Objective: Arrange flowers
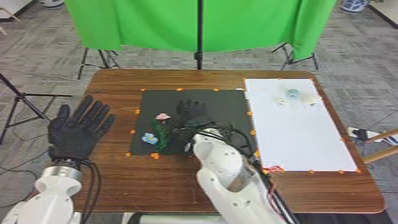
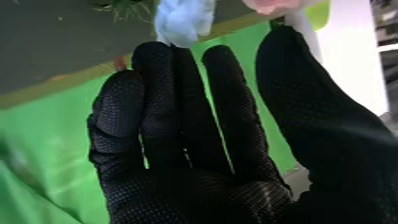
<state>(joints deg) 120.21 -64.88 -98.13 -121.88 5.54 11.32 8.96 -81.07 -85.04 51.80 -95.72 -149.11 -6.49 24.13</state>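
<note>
On the black mat, a pink flower and a blue flower with green stems lie beside the right hand, which is over the middle of the mat, its fingers extended. The left hand is left of the mat above the wood, fingers straight and spread. In the right wrist view the right hand has straight fingers and nothing in its grasp; a pale blue flower and a pink flower appear just beyond its fingertips.
A white sheet lies on the right side of the brown table, with a small bluish object and pale bits near its far end. Red and orange items are at its near left corner. A green cloth hangs behind.
</note>
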